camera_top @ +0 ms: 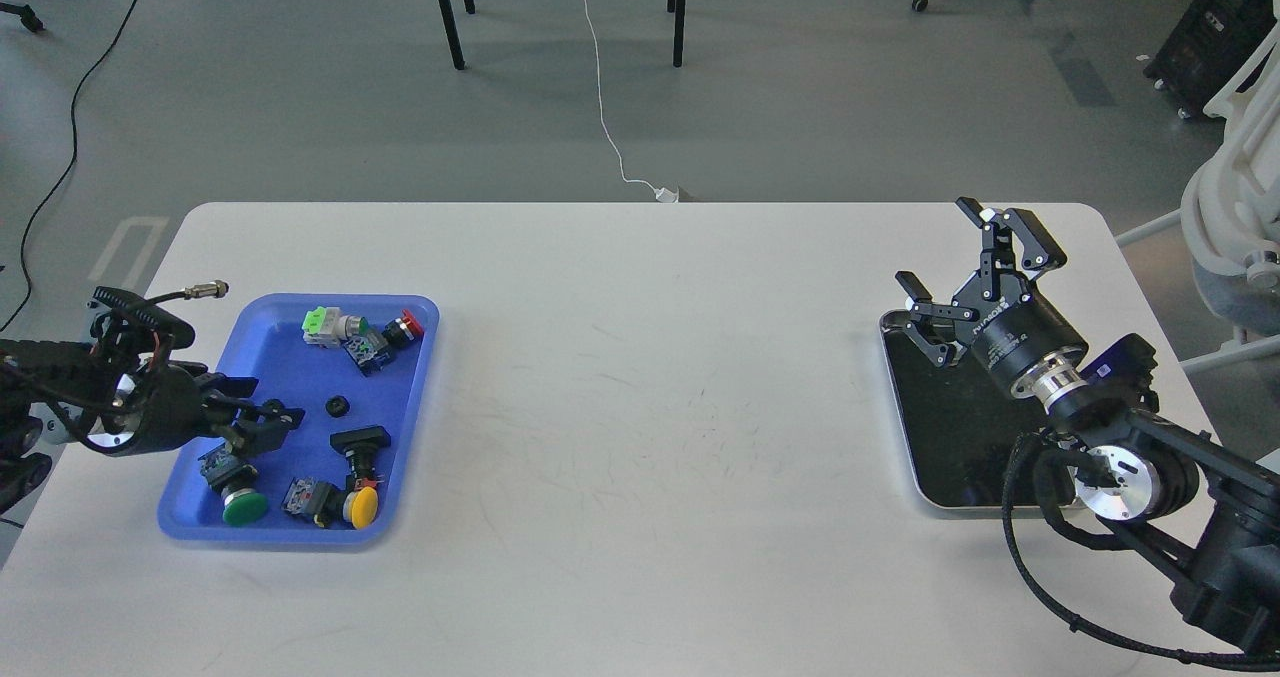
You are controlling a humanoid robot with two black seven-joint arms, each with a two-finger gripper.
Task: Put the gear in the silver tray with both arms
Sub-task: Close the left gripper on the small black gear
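Gear waits in the blue tray, both arms at opposite table ends
Small black gear (337,406) lies in blue tray (420,357); left gripper (268,419) beside it, spread unclear; right gripper (960,267) spread wide above silver tray (893,397)

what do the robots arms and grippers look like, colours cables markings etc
Both arms are black. The right arm has polished silver rings at its joints, a braided black cable looped alongside, and a small blue tag. Its right gripper is a black cylinder with faint white lettering and angular black linkage fingers. The left gripper is also black, with black wiring and a silver-tipped cable connector above the wrist.
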